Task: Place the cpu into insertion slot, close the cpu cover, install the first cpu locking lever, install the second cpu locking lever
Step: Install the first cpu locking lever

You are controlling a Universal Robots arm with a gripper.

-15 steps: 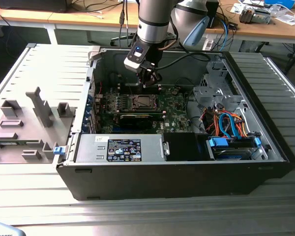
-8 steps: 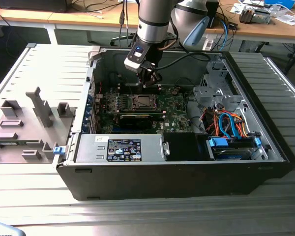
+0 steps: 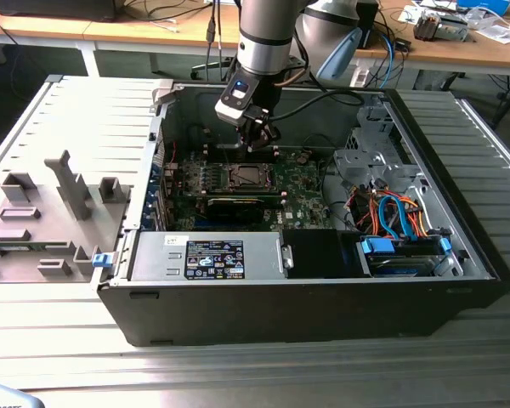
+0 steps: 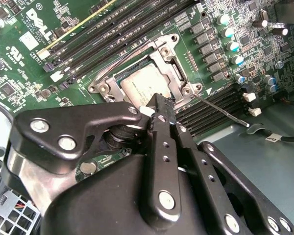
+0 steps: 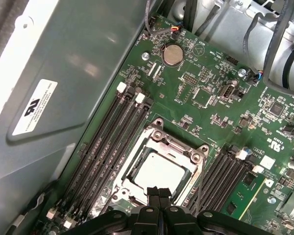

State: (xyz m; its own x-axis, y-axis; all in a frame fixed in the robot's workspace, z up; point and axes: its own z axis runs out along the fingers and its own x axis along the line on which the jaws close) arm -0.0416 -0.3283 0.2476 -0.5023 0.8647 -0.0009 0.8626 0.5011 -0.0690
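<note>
The cpu (image 4: pixel 142 85) (image 5: pixel 161 172) lies flat in the insertion slot (image 3: pixel 247 177) on the green board, its dull silver face showing. The cpu cover (image 4: pixel 179 73) (image 5: pixel 179 145), a silvery frame with a square window, lies down around it. A thin wire locking lever (image 4: pixel 220 110) sticks out sideways from one corner of the socket, and another lever (image 4: pixel 120 61) runs along the opposite side. My gripper (image 3: pixel 259 138) (image 4: pixel 159 102) (image 5: pixel 159 192) hangs just over the socket's edge, shut, with its black fingertips pressed together and nothing between them.
Long black memory slots (image 5: pixel 105 147) flank the socket. A black card (image 3: pixel 238 202) sits in front of it, then the power supply (image 3: pixel 208 255). Blue and orange cables (image 3: pixel 391 212) and a drive cage (image 3: pixel 365 161) fill the case's right. A grey fixture (image 3: pixel 42 212) stands outside on the left.
</note>
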